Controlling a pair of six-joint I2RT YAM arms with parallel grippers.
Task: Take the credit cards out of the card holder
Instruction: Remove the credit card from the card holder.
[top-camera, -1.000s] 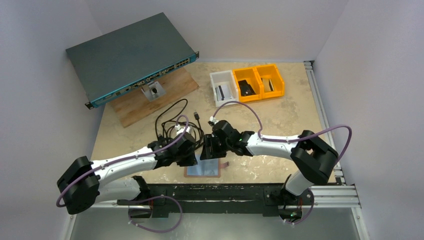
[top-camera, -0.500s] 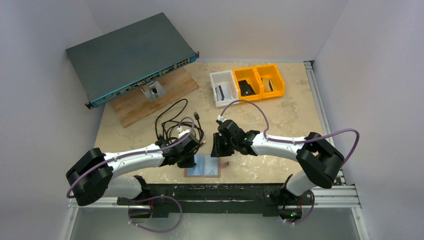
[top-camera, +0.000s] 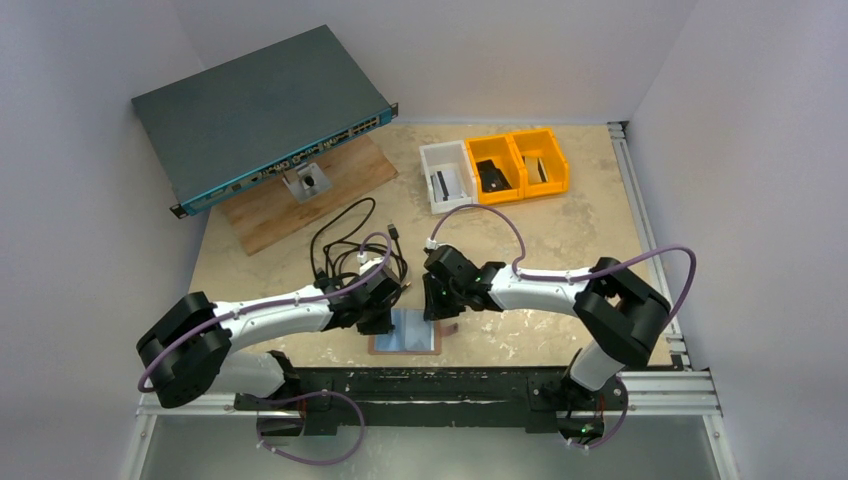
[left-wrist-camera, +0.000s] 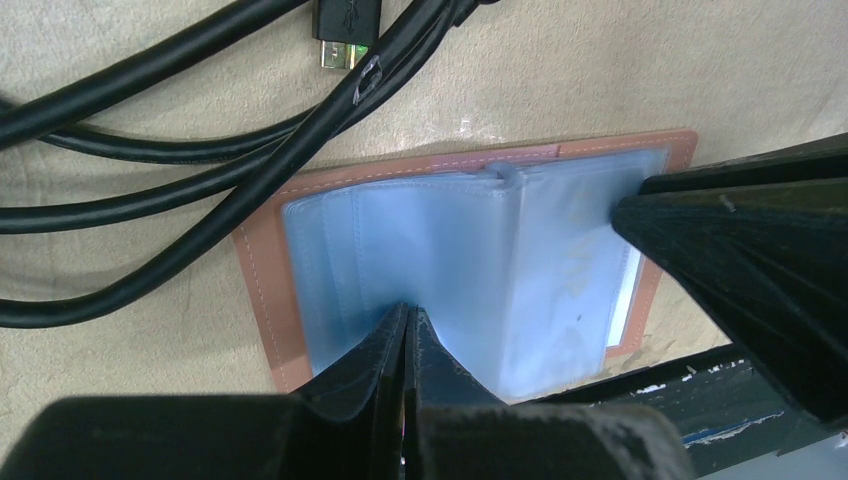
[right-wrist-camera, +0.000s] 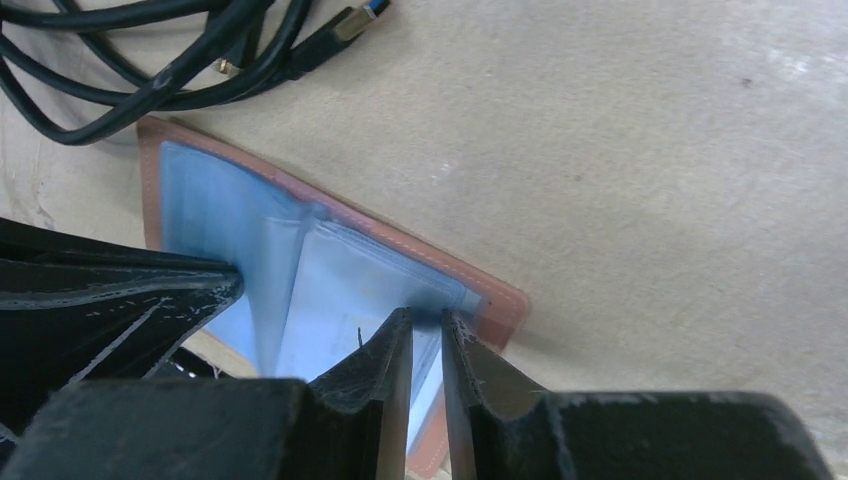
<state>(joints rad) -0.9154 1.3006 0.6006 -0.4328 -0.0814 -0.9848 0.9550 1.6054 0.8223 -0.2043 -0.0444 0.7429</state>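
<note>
The card holder (top-camera: 405, 340) lies open and flat at the table's front edge, with a reddish-brown rim and bluish clear pockets (left-wrist-camera: 480, 250). My left gripper (left-wrist-camera: 408, 312) is shut, its tips pressing on the left half of the pockets. My right gripper (right-wrist-camera: 428, 318) has a narrow gap between its jaws, and its tips rest at the far right corner of the pockets (right-wrist-camera: 330, 270). The right pocket shows between its fingers. A thin white card edge (left-wrist-camera: 628, 290) shows in the right pocket; the credit cards are otherwise hidden.
A tangle of black cables (top-camera: 350, 250) lies just behind the holder and touches its back edge (left-wrist-camera: 200, 150). A network switch (top-camera: 260, 110) rests on a wooden board (top-camera: 300, 205) at the back left. A white bin (top-camera: 447, 175) and orange bins (top-camera: 520, 160) stand at the back.
My left gripper has stayed over the holder's left half. My right gripper drew back to the right, then came back to the holder's right edge.
</note>
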